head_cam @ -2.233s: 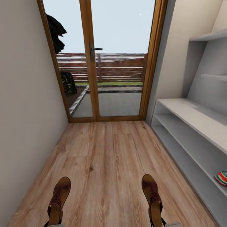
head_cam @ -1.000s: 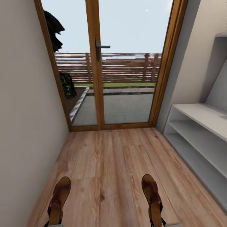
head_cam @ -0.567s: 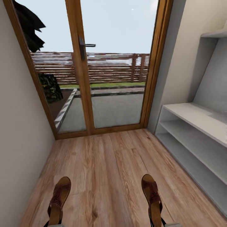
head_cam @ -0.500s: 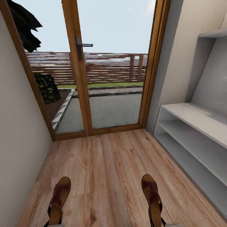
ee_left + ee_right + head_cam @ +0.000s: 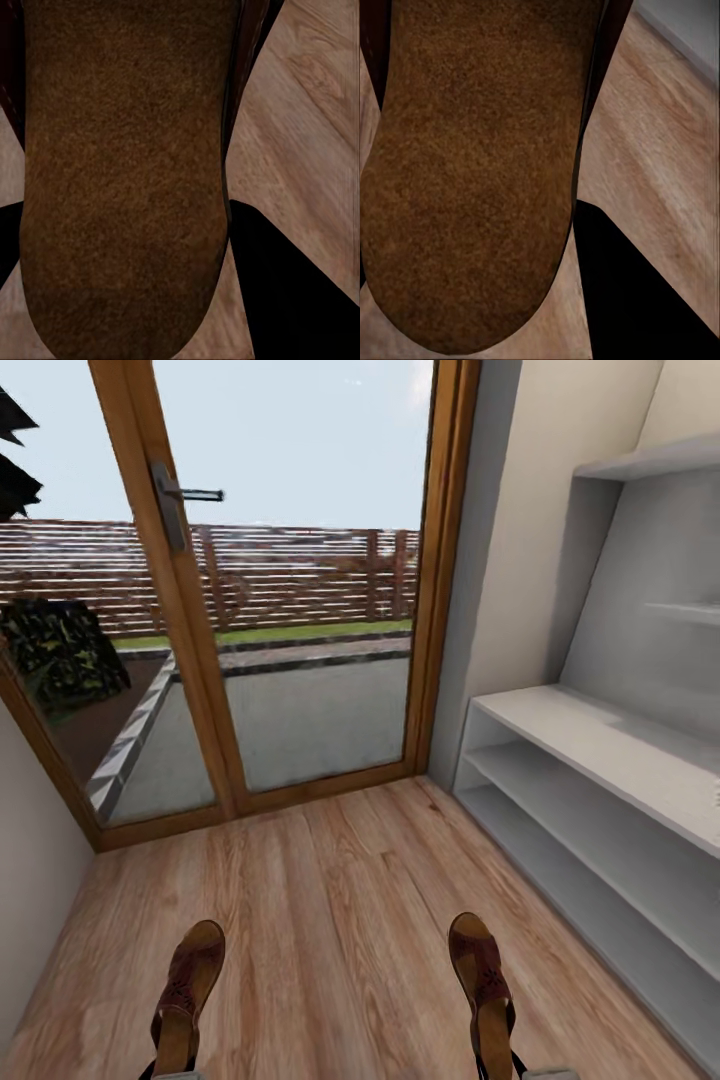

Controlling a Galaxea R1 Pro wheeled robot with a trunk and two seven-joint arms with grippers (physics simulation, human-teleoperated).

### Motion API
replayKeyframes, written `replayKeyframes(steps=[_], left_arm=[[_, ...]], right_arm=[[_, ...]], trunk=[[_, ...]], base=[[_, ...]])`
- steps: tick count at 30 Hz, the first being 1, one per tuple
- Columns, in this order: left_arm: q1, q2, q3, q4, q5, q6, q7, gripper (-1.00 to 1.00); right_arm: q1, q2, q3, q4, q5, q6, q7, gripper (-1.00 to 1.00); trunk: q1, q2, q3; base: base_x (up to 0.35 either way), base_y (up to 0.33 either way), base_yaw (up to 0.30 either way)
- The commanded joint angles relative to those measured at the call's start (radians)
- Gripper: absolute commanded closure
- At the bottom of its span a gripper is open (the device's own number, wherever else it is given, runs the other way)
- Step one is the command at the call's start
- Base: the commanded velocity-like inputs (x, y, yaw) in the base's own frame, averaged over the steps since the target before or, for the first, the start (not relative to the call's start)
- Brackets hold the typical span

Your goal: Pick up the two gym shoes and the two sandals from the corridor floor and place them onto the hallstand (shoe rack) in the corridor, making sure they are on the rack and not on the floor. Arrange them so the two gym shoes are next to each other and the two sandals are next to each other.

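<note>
Two dark reddish-brown sandals hang over the corridor floor (image 5: 330, 900), toes pointing ahead. My left gripper (image 5: 172, 1070) is shut on the left sandal (image 5: 187, 985). My right gripper (image 5: 500, 1068) is shut on the right sandal (image 5: 480, 975). In the left wrist view the fuzzy brown sole (image 5: 120, 172) is close up, with a black finger (image 5: 292, 300) beside it. The right wrist view gives the same look at the other sole (image 5: 472, 172) and a finger (image 5: 637, 300). The pale grey hallstand (image 5: 600, 745) runs along the right wall, its visible shelves bare. The gym shoes are out of view.
A wood-framed glass door (image 5: 180, 660) with a dark handle (image 5: 185, 495) closes the corridor ahead, with a patio and fence beyond. A plain wall (image 5: 30, 920) is at the lower left. Stepped upper shelves (image 5: 650, 460) rise above the hallstand's flat top.
The camera has swung right and come closer: the door slid left in the picture and more of the hallstand shows. Both sandals keep their place in the grippers.
</note>
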Motion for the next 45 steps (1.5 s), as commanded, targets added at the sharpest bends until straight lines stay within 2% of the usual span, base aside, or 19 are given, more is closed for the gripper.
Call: replayKeyframes(steps=[1, 14, 45], left_arm=[[-0.001, -0.001, 0.009, 0.000, -0.010, -0.003, -0.005, 1.00], [-0.001, -0.001, 0.009, 0.000, -0.009, -0.003, -0.005, 1.00], [-0.001, -0.001, 0.009, 0.000, -0.009, -0.003, -0.005, 1.00]], right_arm=[[-0.001, 0.001, -0.008, 0.001, 0.004, -0.003, 0.008, 1.00], [-0.001, 0.001, -0.008, 0.001, 0.004, -0.003, 0.008, 1.00], [-0.001, 0.001, -0.008, 0.001, 0.004, -0.003, 0.008, 1.00]], trunk=[[0.000, 0.000, -0.001], [0.000, 0.000, -0.001], [0.000, 0.000, -0.001]], base=[[0.339, 0.000, -0.264], [0.332, 0.058, -0.145], [0.240, 0.251, -0.262]])
